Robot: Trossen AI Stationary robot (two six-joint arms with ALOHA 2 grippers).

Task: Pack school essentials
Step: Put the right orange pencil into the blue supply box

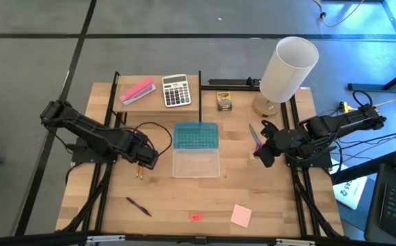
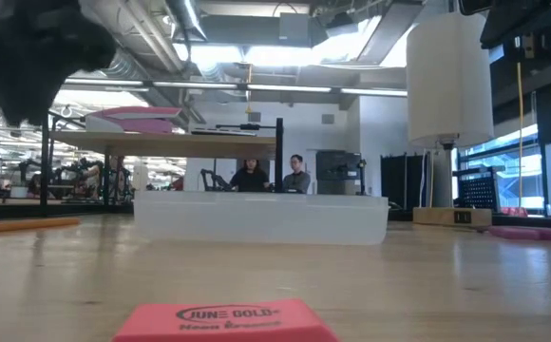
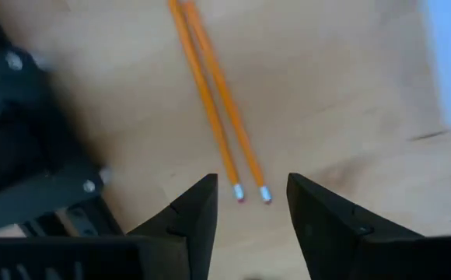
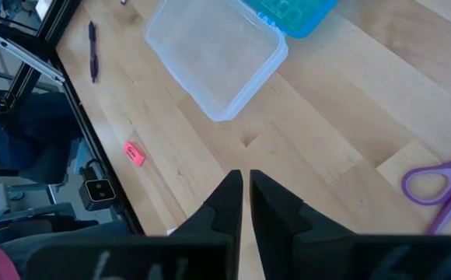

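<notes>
Left gripper point(image 3: 249, 206) partly open above 2 orange pencils point(image 3: 218, 117), right gripper point(image 4: 245, 198) pinched empty; clear plastic box point(image 1: 196, 162) holds nothing, everything left to pack

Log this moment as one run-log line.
left gripper: open over orange pencils | right gripper: shut, empty, beside purple-handled scissors | clear box: empty

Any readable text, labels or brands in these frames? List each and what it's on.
"JUNE GOLD": dark oval logo on the small pink eraser nearest the low camera.
Second line under that logo: too blurred to read.
Yellow-green crayon box: printing too small to read.
White-grey calculator: key markings too small to read.
White paper beside the table: dark print, unreadable.
Nothing else legible.
</notes>
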